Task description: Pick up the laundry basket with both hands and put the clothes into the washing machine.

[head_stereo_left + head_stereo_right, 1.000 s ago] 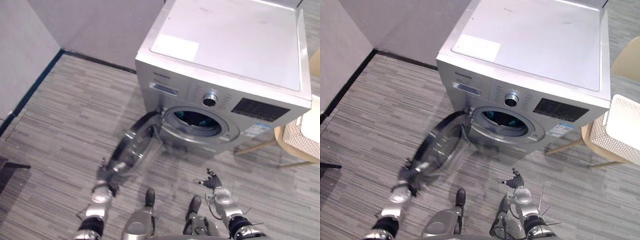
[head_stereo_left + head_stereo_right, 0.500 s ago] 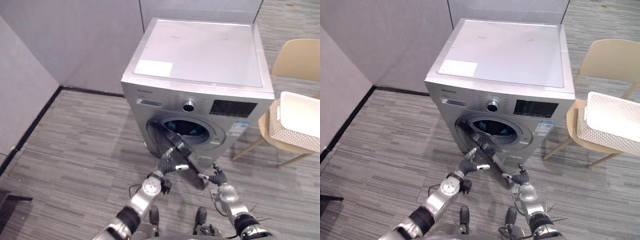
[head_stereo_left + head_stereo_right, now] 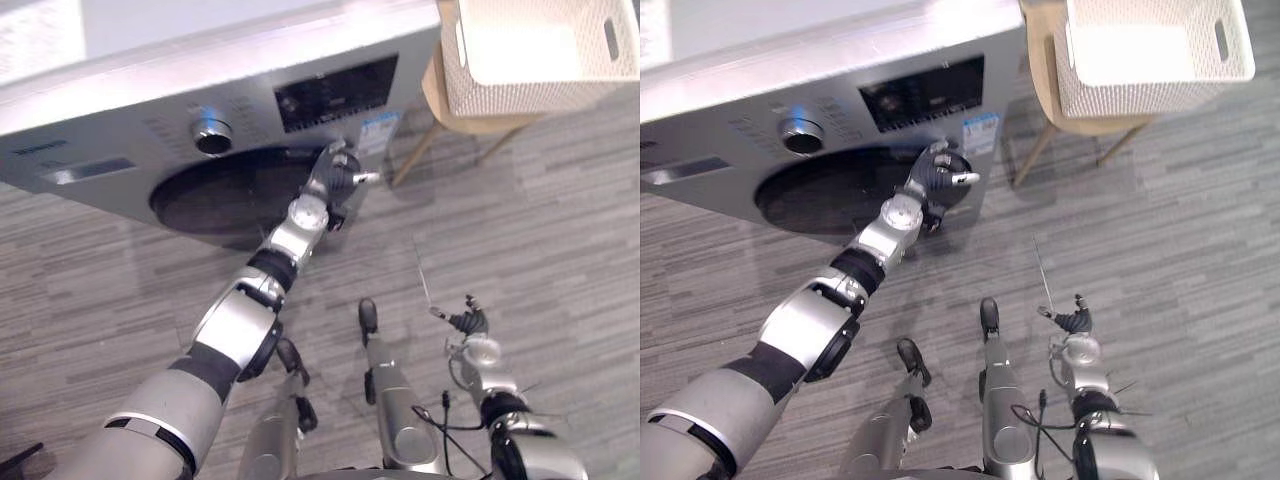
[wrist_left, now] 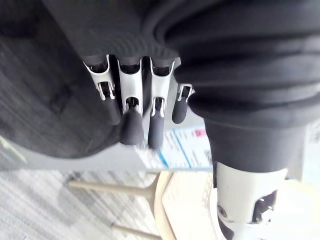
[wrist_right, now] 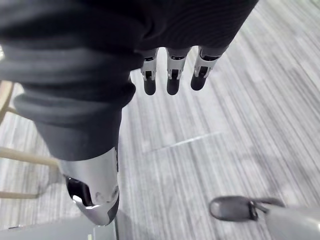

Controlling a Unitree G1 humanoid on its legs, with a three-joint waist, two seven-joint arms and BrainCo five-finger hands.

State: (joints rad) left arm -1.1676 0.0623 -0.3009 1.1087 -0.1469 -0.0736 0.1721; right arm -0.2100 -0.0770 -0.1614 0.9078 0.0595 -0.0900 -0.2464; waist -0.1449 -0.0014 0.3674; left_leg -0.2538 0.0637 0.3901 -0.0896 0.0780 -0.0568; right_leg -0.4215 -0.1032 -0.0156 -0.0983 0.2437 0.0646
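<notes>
Floor (image 3: 560, 250): grey striped planks are running under everything, from the machine out past the chair.

Washing machine (image 3: 120, 110): the silver front-loader is standing at the far side of the floor, its front facing the robot. A dark display panel (image 3: 335, 92) is sitting on its upper right front.

Door (image 3: 230, 190): the round dark door is lying shut and flush against the machine's front, below the control strip.

Chair (image 3: 470, 120): a pale wooden chair is standing just beside the machine's right side, with its thin legs splaying onto the floor.

Laundry basket (image 3: 1160, 92): the white perforated basket is resting on the chair seat, well apart from both hands. Its inside is showing plain white, and I cannot tell from here what is lying in it.

Left hand (image 3: 335, 175): it is reaching forward on an outstretched arm to the right edge of the door, just under the display panel. Its fingers (image 4: 132, 130) are hanging loosely straight beside the dark door and gripping nothing. Whether they are actually touching the door, I cannot tell.

Right hand (image 3: 468, 322): it is hanging low at the robot's right side, above bare floor and well away from the machine and the chair. Its fingers (image 5: 172, 82) are pointing out straight, loose and empty.

Knob (image 3: 212, 133): a round silver dial is sticking out of the control strip, just above the door's upper edge.
</notes>
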